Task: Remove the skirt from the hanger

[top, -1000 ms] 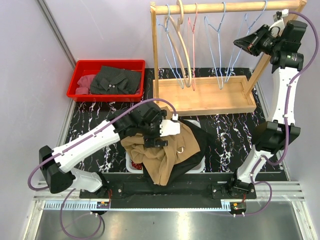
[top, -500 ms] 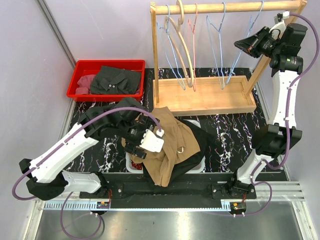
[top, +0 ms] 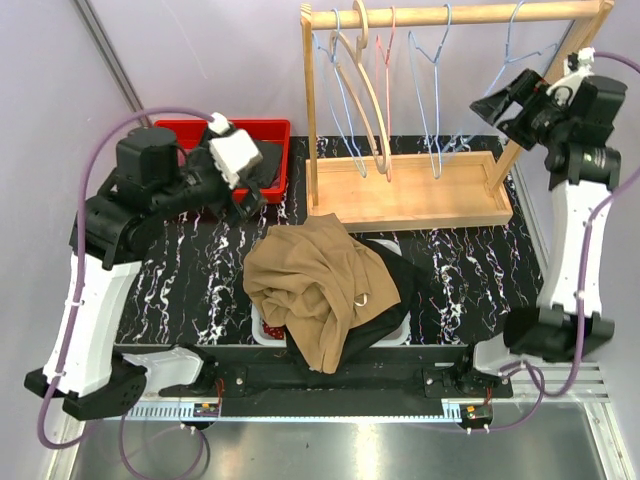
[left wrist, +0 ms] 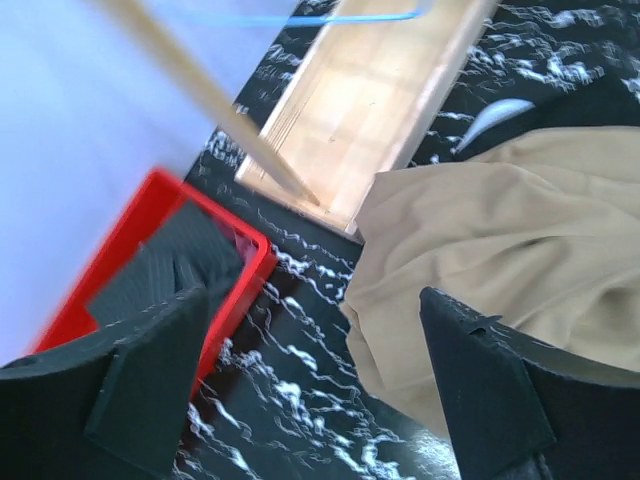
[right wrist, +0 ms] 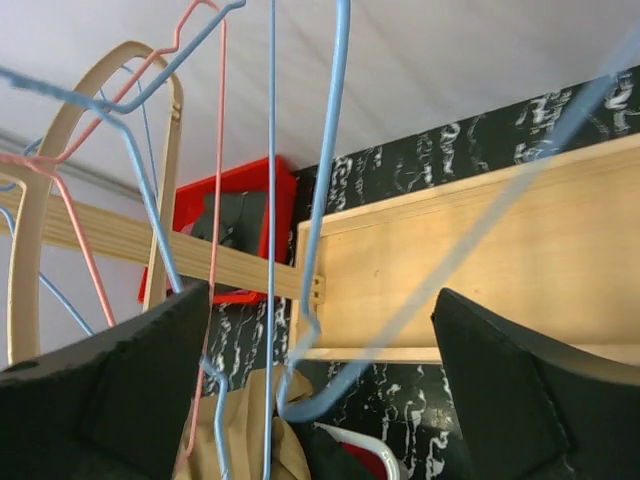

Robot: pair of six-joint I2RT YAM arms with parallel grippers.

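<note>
The tan skirt [top: 320,285] lies heaped mid-frame on the bench [top: 470,265]. The left tool [top: 248,188] hangs to its upper left, apart from it, wide open and empty. The right tool [top: 497,103], also wide open and holding nothing, is at upper right beside the hangers [top: 437,100].

a black, white-veined table [top: 190,280] is pictured with a red bin [top: 275,127] set at its far left corner and a wooden rack base [top: 420,200] just beside it. a white basket [top: 262,326] is placed near the front edge, heaped with a tan skirt [top: 310,280] and black cloth [top: 405,285].
</note>
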